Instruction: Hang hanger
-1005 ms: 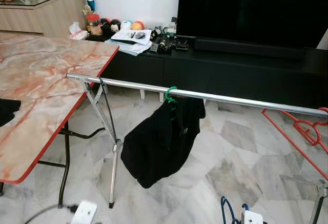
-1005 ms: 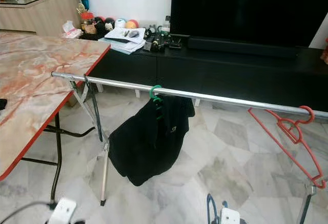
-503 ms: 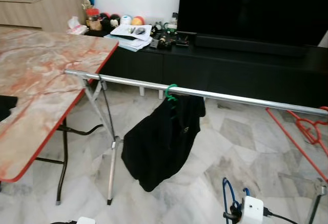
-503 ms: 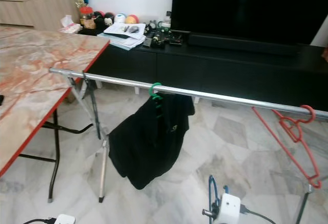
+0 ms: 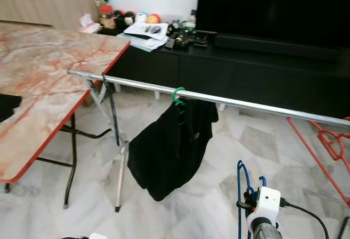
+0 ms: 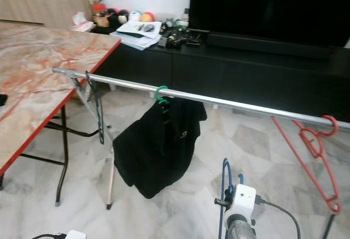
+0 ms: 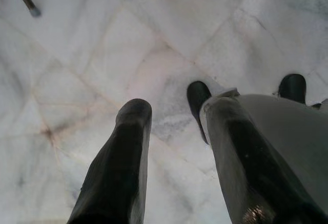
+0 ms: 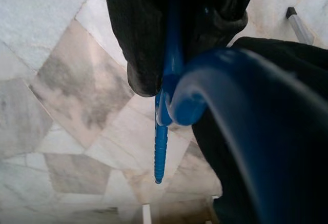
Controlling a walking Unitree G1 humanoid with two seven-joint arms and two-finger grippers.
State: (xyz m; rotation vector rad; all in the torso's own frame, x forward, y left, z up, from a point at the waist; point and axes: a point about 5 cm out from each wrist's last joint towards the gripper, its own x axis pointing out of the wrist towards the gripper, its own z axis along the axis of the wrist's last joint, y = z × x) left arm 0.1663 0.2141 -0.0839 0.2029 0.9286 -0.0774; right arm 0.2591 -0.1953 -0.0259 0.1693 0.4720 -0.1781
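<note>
A silver rail [image 5: 246, 103] runs across the room at waist height. On it hangs a green hanger [image 5: 178, 95] carrying a black garment [image 5: 172, 146], and at the far right a bare red hanger [image 6: 314, 143]. My right gripper [image 8: 177, 24] is shut on a blue hanger [image 8: 169, 70], which stands upright low in front of the rail [image 5: 242, 187], below and right of the garment. My left gripper [image 7: 177, 108] hangs open above the marble floor with nothing between its fingers.
A marble-topped folding table [image 5: 49, 80] with a red edge stands at the left, a black cloth [image 5: 6, 106] on it. The rail's folding leg [image 5: 119, 170] stands beside it. A black TV cabinet [image 5: 257, 77] with clutter lines the back wall.
My right arm has risen into view, bringing the blue hanger higher toward the rail. The camera has shifted a little; rail, garment and red hanger stay put.
</note>
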